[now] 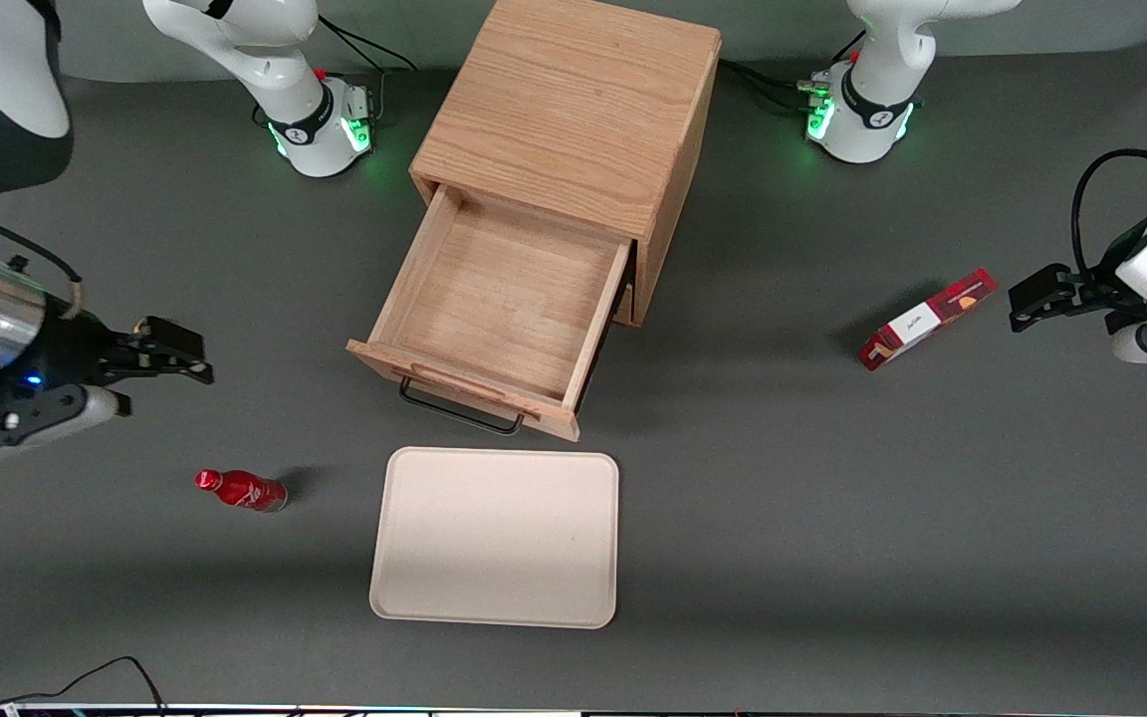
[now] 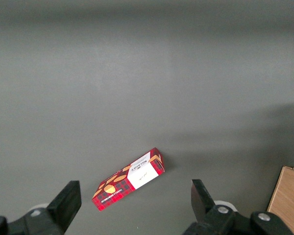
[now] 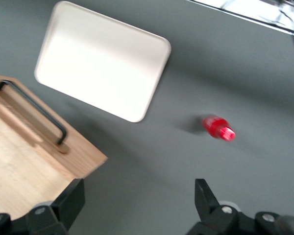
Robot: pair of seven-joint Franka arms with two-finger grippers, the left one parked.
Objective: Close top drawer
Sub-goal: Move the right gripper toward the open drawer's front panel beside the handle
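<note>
Nearest the front camera lies the cream tray (image 1: 494, 538), flat on the grey table (image 1: 832, 518). Just above it in that view juts the top drawer (image 1: 499, 299), pulled well out of the oak cabinet (image 1: 573, 110), black handle (image 1: 459, 408) facing the tray. Off toward the working arm's end hovers the gripper (image 1: 170, 358), fingers spread, holding nothing, well apart from the drawer. Beneath it lies a small red bottle (image 1: 241, 490).

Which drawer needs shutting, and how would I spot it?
Find the oak cabinet mid-table. The top drawer sticks out of it, open and empty, toward the cream tray, with a black wire handle under its lip. The tool hangs open, toward the working arm's end, touching nothing.
</note>
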